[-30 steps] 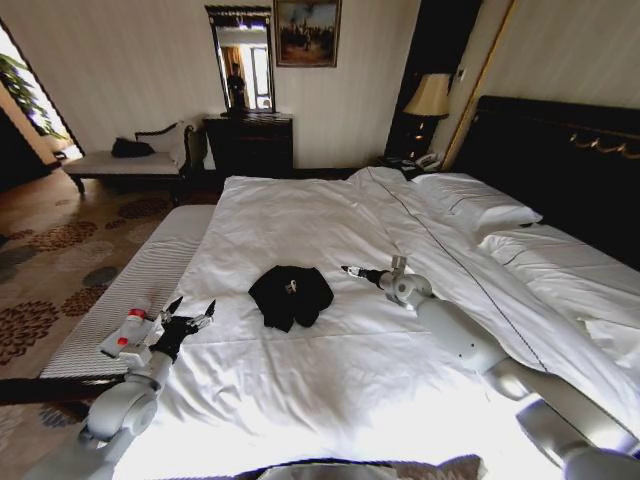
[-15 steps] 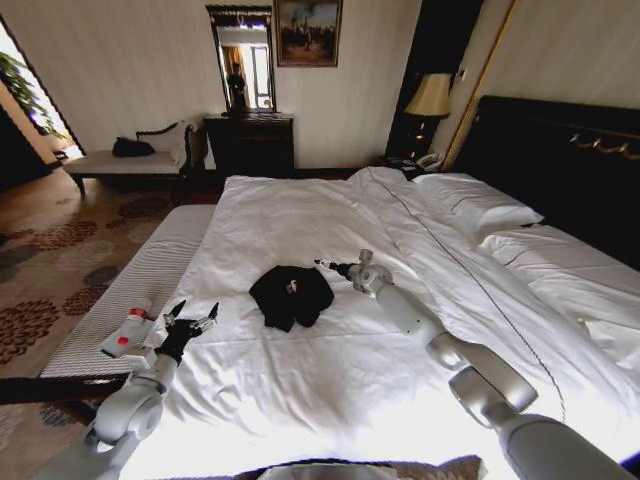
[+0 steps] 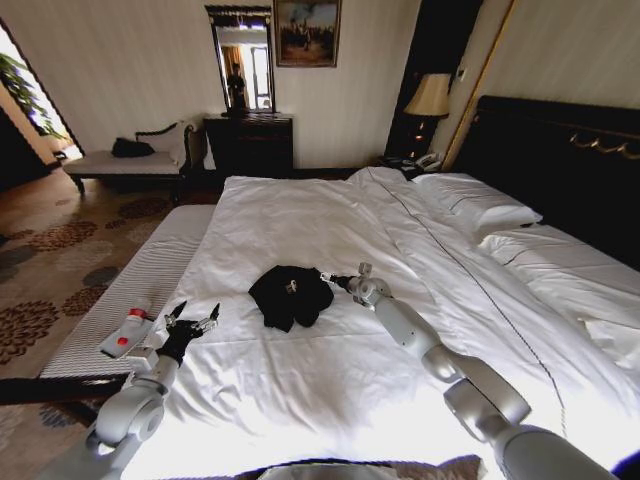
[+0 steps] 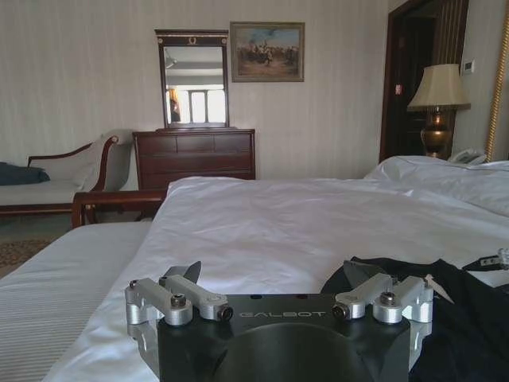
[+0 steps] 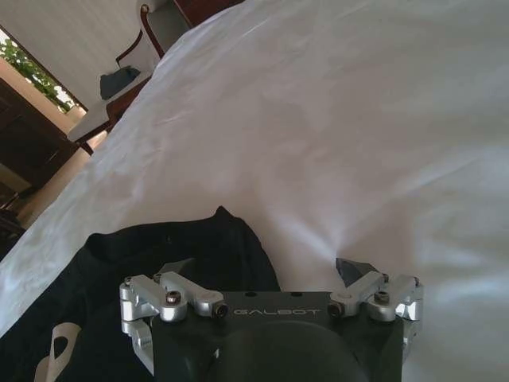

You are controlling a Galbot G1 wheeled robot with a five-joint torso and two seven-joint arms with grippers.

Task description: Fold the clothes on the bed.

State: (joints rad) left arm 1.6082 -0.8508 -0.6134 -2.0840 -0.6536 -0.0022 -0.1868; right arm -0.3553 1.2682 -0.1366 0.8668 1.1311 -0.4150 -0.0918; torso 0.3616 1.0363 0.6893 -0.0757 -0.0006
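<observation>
The right gripper (image 3: 326, 277), jaws spread, sits at the T-shirt's (image 3: 290, 295) 3 o'clock edge. Risk: pinching the duvet (image 3: 330, 370) too. The left gripper (image 3: 192, 322) idles open at 8 o'clock.

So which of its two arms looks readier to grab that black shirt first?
Probably the right. The right gripper is open at the edge of the black T-shirt. The left gripper, also open, sits well off to the side, near the edge of the bed.
</observation>
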